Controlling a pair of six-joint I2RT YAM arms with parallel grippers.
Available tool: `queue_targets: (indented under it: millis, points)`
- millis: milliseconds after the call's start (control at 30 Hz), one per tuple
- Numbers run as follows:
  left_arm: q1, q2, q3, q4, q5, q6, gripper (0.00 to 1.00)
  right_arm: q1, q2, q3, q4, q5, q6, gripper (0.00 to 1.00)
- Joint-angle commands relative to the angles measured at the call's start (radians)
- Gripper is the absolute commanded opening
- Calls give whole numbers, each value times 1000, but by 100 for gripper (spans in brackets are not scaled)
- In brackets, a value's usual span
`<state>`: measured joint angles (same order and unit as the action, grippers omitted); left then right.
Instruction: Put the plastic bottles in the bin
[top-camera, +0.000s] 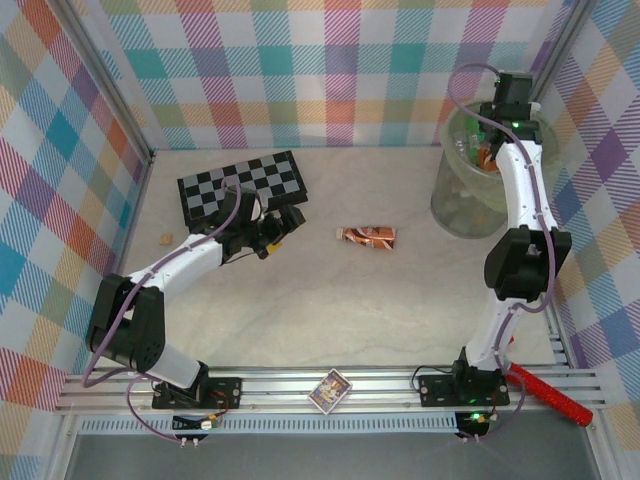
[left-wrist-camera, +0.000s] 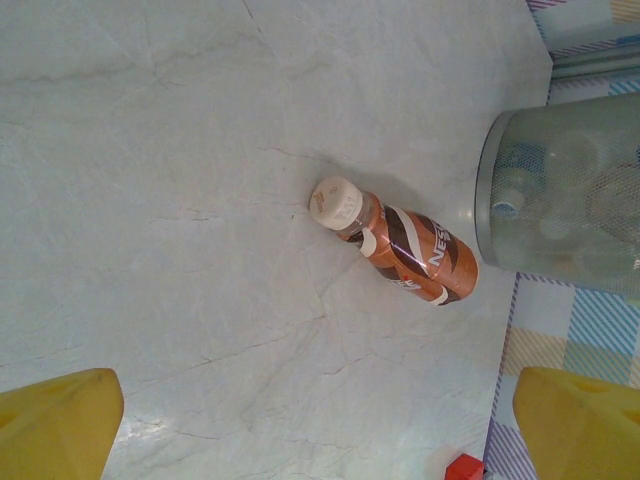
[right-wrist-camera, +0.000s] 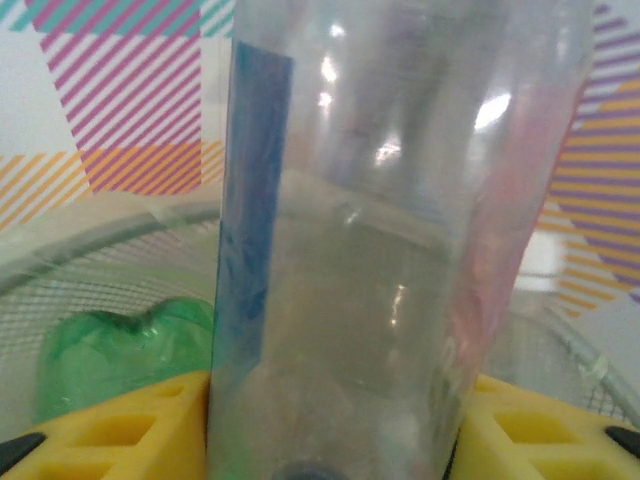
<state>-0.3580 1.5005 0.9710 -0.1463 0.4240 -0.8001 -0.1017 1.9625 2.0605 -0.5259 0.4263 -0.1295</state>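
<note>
One clear bottle (right-wrist-camera: 350, 250) is clamped in my right gripper (right-wrist-camera: 335, 425) above the bin (top-camera: 455, 212); release comes next. Left gripper (left-wrist-camera: 315, 420) gapes empty, facing the brown bottle (left-wrist-camera: 405, 250).

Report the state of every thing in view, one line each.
bin: upright, bottles inside.
right hand: shut on the clear bottle, over the bin.
left hand: open, empty.
clear bottle: held, not yet dropped.
brown bottle: capped, lying on its side on the table.
green bottle: lying inside the bin.
</note>
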Motion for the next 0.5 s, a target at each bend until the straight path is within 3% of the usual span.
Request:
queue_targets:
  millis: [0,200,300,467]
  points:
    - [-6,-21,-4,-5,-15,2,100,-32,7,2,-107,-75,81,55]
    - [-6,18,21,11,3,-5,100,-34,5,18,-269,-130,118,58]
    - [-6,29,32,17,11,-7,99,-36,-6,52,-309,-143,128,67]
    - [-7,39,36,20,14,-8,99,-36,11,246,-402,-161,154,84]
